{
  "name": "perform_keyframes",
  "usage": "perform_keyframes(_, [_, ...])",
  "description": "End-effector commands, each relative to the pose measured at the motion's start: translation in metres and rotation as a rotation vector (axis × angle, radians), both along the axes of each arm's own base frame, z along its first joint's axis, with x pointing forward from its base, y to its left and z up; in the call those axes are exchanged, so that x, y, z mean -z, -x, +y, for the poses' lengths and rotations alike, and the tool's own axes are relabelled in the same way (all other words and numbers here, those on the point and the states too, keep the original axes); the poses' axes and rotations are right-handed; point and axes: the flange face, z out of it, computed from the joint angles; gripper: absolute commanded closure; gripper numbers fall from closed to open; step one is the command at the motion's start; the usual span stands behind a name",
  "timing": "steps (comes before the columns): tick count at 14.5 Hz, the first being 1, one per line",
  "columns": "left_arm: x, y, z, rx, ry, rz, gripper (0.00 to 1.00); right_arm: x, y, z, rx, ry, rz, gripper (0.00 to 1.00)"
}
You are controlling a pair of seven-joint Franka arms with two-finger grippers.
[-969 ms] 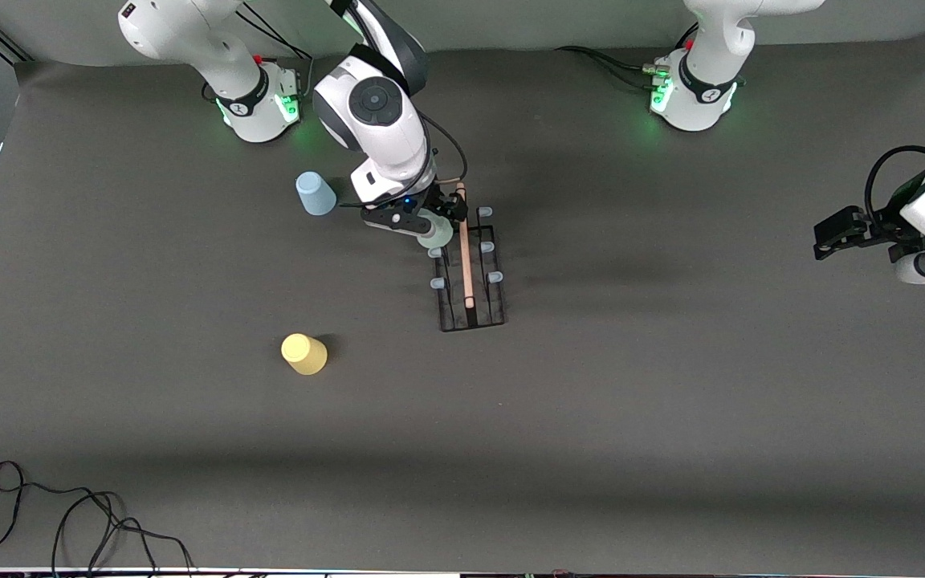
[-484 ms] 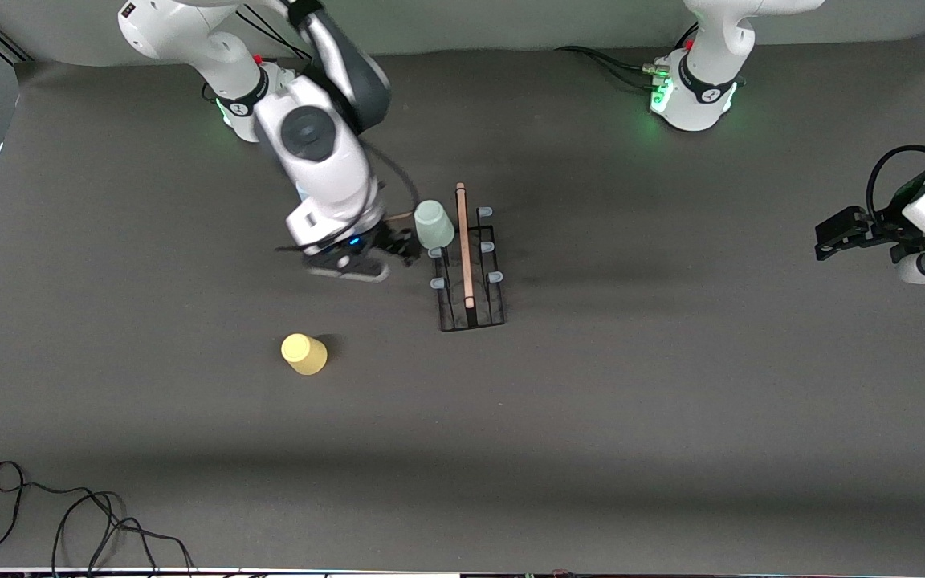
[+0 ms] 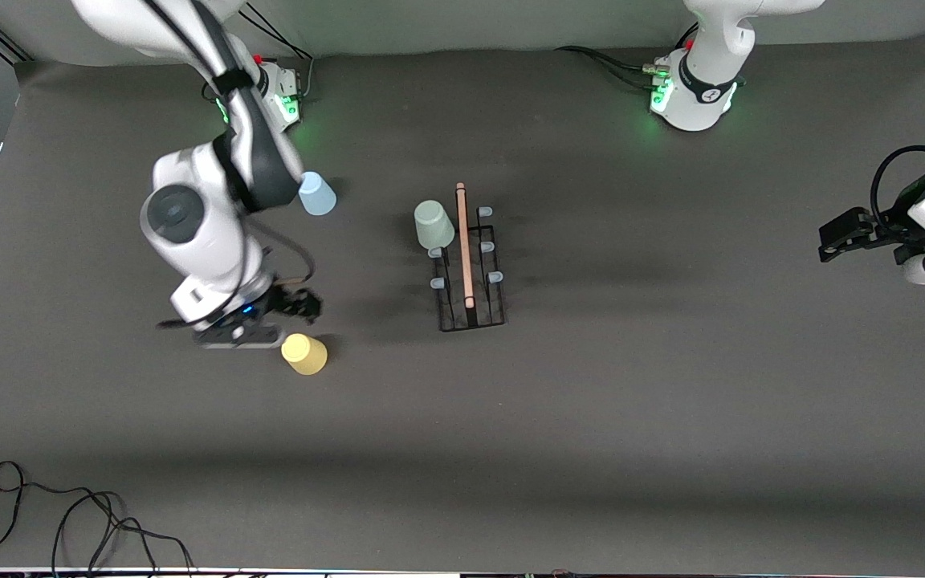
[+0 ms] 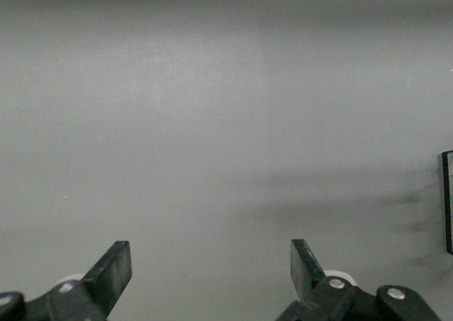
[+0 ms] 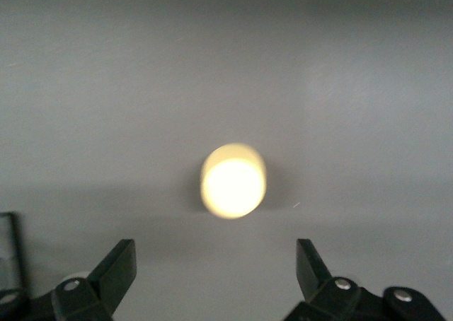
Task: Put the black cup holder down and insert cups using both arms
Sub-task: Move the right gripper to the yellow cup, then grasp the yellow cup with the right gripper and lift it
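The black cup holder (image 3: 469, 309) stands mid-table, its wooden rod handle (image 3: 464, 245) running along the top. A pale green cup (image 3: 433, 224) sits upside down on one of its pegs, on the side toward the right arm's end. The light blue cup (image 3: 316, 193) and the yellow cup (image 3: 304, 354) stand upside down on the table. My right gripper (image 3: 307, 306) hangs open and empty just beside the yellow cup (image 5: 233, 180), which lies ahead of its fingers (image 5: 117, 268). My left gripper (image 3: 836, 234) waits open at the left arm's end, with nothing between its fingers (image 4: 113, 268).
A black cable (image 3: 69, 514) lies coiled near the table's front edge at the right arm's end. The holder's edge (image 4: 447, 201) shows at the border of the left wrist view. The grey mat (image 3: 631, 401) covers the whole table.
My right arm has swung away from the holder, past the blue cup, to the yellow cup. The green cup stays on its peg. The left arm has barely moved.
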Motion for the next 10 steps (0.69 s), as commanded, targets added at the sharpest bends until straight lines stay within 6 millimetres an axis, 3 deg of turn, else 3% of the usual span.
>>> perform_keyframes(1, [-0.009, 0.003, 0.000, -0.001, -0.001, -0.020, 0.00, 0.027, -0.021, -0.023, -0.032, -0.029, -0.007, 0.00])
perform_keyframes(3, [-0.008, 0.003, -0.002, 0.002, -0.001, -0.017, 0.00, 0.048, -0.027, -0.032, -0.031, -0.086, 0.006, 0.00])
perform_keyframes(10, [-0.008, 0.004, -0.007, 0.011, -0.001, -0.013, 0.00, 0.110, -0.028, -0.016, 0.039, -0.141, 0.080, 0.00])
